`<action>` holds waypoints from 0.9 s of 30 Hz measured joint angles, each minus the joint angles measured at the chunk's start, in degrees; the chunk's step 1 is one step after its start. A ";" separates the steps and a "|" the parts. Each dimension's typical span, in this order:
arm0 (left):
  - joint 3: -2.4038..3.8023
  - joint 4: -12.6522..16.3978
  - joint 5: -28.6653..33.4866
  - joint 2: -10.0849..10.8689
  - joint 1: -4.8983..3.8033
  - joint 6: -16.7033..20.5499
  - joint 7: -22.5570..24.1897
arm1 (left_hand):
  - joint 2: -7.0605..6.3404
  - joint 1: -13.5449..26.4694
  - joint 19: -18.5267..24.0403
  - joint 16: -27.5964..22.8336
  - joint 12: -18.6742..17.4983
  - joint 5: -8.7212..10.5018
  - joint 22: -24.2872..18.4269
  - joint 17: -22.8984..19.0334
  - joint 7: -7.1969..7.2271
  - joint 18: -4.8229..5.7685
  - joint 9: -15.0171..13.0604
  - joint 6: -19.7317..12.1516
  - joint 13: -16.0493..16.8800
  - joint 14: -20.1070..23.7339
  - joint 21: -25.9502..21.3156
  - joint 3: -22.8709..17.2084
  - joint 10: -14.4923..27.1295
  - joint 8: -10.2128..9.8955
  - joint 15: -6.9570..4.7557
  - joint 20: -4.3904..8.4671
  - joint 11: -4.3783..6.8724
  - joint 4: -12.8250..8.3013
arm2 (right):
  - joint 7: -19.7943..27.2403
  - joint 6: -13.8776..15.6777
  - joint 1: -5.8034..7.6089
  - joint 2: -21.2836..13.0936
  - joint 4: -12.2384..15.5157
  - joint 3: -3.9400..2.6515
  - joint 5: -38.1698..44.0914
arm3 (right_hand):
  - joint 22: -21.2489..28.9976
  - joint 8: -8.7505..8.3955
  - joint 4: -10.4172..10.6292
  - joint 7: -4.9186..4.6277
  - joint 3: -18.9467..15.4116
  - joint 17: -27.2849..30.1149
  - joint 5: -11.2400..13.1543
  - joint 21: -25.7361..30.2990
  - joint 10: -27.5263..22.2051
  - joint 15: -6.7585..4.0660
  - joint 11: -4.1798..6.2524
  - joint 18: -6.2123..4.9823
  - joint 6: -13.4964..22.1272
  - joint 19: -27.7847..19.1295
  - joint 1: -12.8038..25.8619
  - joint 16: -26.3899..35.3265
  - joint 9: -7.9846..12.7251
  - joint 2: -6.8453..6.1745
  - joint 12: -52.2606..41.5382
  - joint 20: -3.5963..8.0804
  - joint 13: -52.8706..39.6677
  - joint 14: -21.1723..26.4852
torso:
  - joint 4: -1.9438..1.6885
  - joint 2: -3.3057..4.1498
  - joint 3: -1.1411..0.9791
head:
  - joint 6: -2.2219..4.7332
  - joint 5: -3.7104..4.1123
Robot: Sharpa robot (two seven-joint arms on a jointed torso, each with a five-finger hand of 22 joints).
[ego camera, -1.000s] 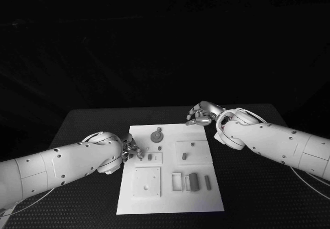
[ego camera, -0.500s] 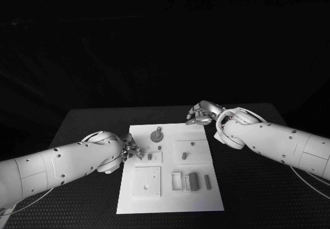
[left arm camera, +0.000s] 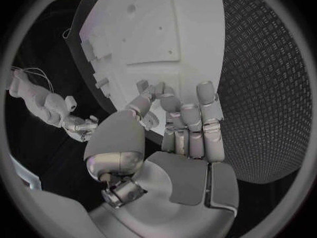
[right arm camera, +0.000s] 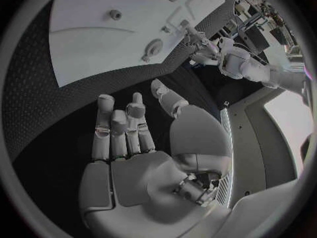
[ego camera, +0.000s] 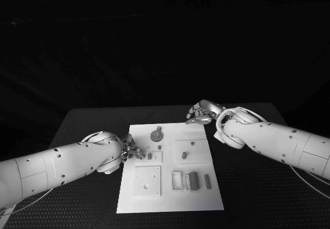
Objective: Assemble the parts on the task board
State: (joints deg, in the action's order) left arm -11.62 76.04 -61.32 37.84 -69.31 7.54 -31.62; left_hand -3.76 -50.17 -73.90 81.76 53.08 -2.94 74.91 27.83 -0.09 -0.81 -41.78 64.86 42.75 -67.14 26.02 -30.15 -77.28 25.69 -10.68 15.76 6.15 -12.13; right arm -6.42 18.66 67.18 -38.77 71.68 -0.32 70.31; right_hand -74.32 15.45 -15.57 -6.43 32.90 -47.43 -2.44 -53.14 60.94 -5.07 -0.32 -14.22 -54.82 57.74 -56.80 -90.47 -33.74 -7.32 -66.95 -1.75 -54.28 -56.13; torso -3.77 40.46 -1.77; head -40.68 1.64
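Observation:
The white task board [ego camera: 172, 195] lies in the middle of the black table. My left hand [ego camera: 132, 149] hovers at the board's left edge, with its fingertips [left arm camera: 161, 87] over the rim next to a small grey part [ego camera: 149, 156] in a raised square. Nothing lies in its palm [left arm camera: 178, 127]. My right hand [ego camera: 201, 114] hangs over the board's far right corner with its fingers loosely bent and nothing in it [right arm camera: 126, 137]. A round disc part [ego camera: 157, 136] sits near the far edge, and a short peg [ego camera: 184, 155] stands right of centre.
Two grey bars [ego camera: 194, 181] lie by white trays near the board's near right part, beside a raised plate [ego camera: 147, 181]. Textured black table [ego camera: 261, 191] surrounds the board on both sides. The right wrist view shows the disc [right arm camera: 153, 47] and my left hand [right arm camera: 198, 45] beyond it.

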 measured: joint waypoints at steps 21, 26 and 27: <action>-0.02 -0.30 -0.01 0.08 0.04 -0.21 -0.04 | -0.81 0.62 0.01 0.00 0.00 0.00 0.04 -0.13 -0.17 0.00 0.85 -0.23 -0.11 -0.06 0.00 0.68 -0.01 -0.02 -0.08 -0.02 0.01 0.05 | 0.14 0.02 0.00 -0.02 -0.02 0.00 -0.17 | 0.00 0.00 0.00 -0.02 0.00 0.00 0.00 0.00 0.00 0.07 0.00 0.00 0.23 0.00 0.00 0.00 -0.04 0.00 0.00 0.00 0.05 0.04 | -0.04 -0.01 0.07 | -0.04 0.09; -0.02 -0.51 -0.02 0.00 0.05 -0.21 -0.04 | -1.75 1.56 0.01 0.00 0.00 0.00 0.04 -0.19 -0.36 -0.01 1.35 -0.44 -0.18 0.01 0.00 1.56 -0.01 -0.01 -0.16 -0.02 0.01 0.62 | 0.16 0.02 0.00 -0.05 -0.02 0.00 -0.18 | 0.00 0.00 0.00 -0.01 0.00 -0.01 0.00 0.00 0.00 0.10 0.00 0.00 0.23 0.00 0.00 0.00 -0.04 0.00 0.00 0.00 0.05 0.06 | -0.04 -0.01 0.07 | -0.03 0.09; -0.02 -0.55 -0.02 -0.03 0.05 -0.20 -0.04 | -1.75 1.56 0.01 0.00 0.00 0.00 0.04 -0.19 -0.36 -0.01 1.43 -0.44 -0.18 0.01 0.00 1.64 -0.01 0.00 -0.16 -0.02 0.01 0.69 | 0.16 0.02 0.00 -0.05 -0.02 0.00 -0.18 | 0.00 0.00 0.00 -0.01 0.00 -0.01 0.00 0.00 0.00 0.10 0.00 0.00 0.23 0.00 0.00 0.00 -0.04 0.00 0.00 0.00 0.05 0.06 | -0.04 -0.01 0.07 | -0.03 0.09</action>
State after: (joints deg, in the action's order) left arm -11.64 75.49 -61.34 37.81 -69.27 7.34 -31.66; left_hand -5.51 -48.61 -73.89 81.76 53.08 -2.94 74.94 27.63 -0.45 -0.82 -40.35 64.42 42.57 -67.12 26.02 -28.51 -77.29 25.68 -10.84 15.74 6.16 -11.44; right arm -6.26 18.68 67.18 -38.82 71.66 -0.32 70.12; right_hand -74.32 15.46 -15.57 -6.44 32.90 -47.43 -2.44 -53.14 60.94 -4.97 -0.32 -14.21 -54.58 57.74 -56.80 -90.47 -33.78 -7.32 -66.95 -1.75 -54.23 -56.07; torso -3.81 40.45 -1.70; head -40.71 1.73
